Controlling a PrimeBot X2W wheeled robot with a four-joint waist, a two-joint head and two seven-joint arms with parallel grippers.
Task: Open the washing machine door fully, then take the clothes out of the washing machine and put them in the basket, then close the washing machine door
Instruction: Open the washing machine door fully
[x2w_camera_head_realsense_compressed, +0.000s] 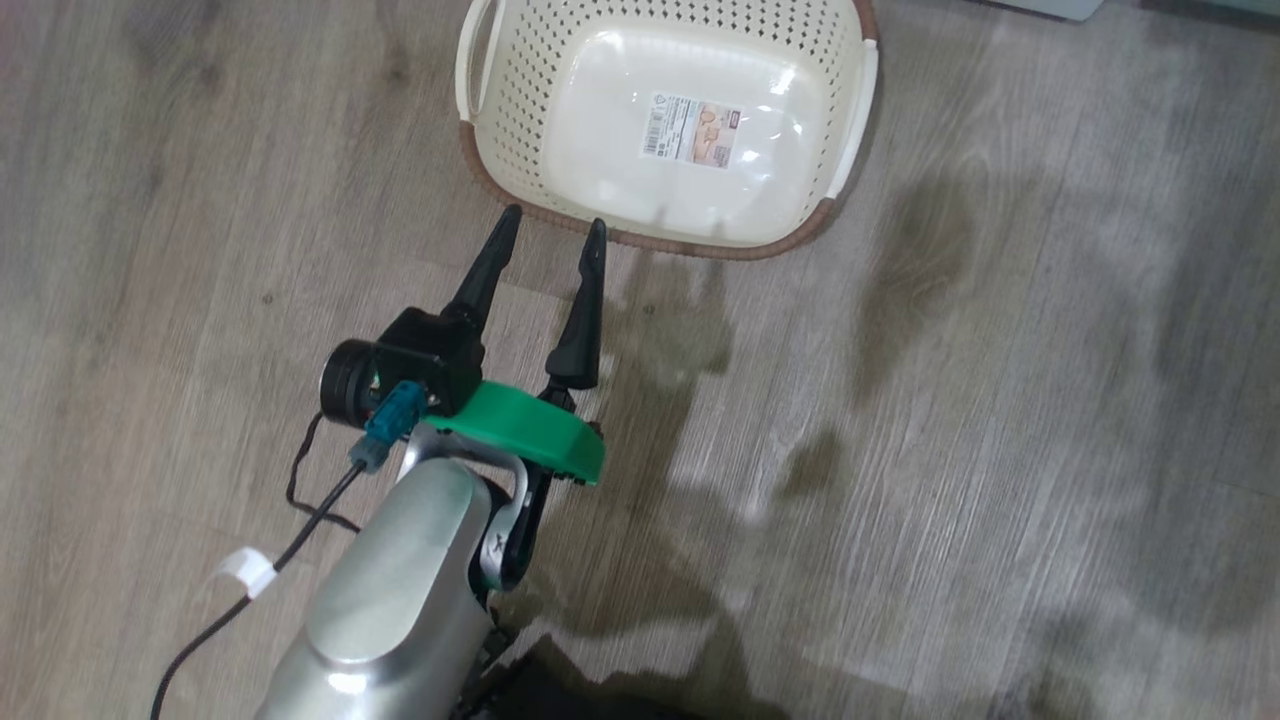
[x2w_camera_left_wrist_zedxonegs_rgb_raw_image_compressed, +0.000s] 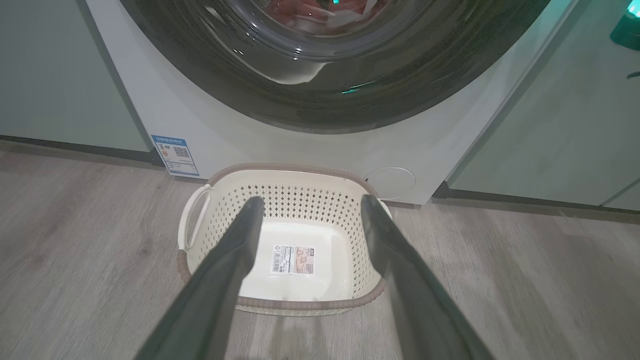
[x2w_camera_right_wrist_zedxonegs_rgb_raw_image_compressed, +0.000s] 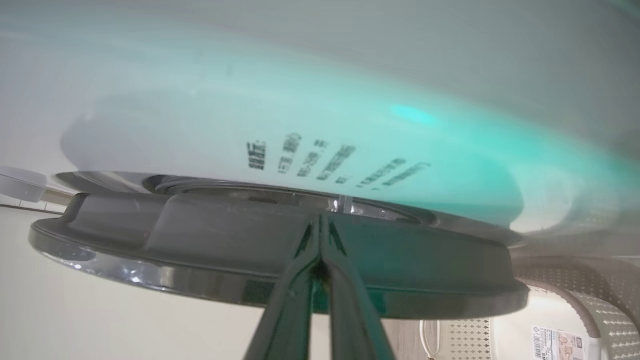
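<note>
**Left gripper spread before the basket, right gripper clenched at the door**

The left gripper (x2w_camera_head_realsense_compressed: 553, 222) hung above the wooden floor (x2w_camera_head_realsense_compressed: 950, 420) with its 2 dark fingers (x2w_camera_left_wrist_zedxonegs_rgb_raw_image_compressed: 235, 250) spread wide, gripping nothing. Just beyond its fingertips stood the basket (x2w_camera_head_realsense_compressed: 500, 120), cream-white with a brown rim, its bare bottom carrying a label (x2w_camera_head_realsense_compressed: 690, 130).

In the left wrist view the 2 fingers framed that basket. Directly past it rose the white washing machine (x2w_camera_left_wrist_zedxonegs_rgb_raw_image_compressed: 225, 130), with the basket's far rim close to its front. Higher up and further beyond the fingertips, the washing machine door (x2w_camera_left_wrist_zedxonegs_rgb_raw_image_compressed: 320, 107) showed its glossy black rim and glass bowl. The red and white clothes (x2w_camera_left_wrist_zedxonegs_rgb_raw_image_compressed: 292, 11) lay behind the glass. A small round cover (x2w_camera_left_wrist_zedxonegs_rgb_raw_image_compressed: 390, 182) sat low on the front, just past one fingertip, and a blue-edged sticker (x2w_camera_left_wrist_zedxonegs_rgb_raw_image_compressed: 175, 155) lay off to the other side. Pale green cabinets (x2w_camera_left_wrist_zedxonegs_rgb_raw_image_compressed: 50, 75) flanked the machine.

The right gripper (x2w_camera_right_wrist_zedxonegs_rgb_raw_image_compressed: 320, 220) was clenched, its 2 fingers pressed together with nothing between them. Their tips met at the door's dark outer edge, seen side-on. Whether they touched it could not be told, nor whether the door stood ajar. A corner of the basket lay beneath that gripper, off to one side.
</note>
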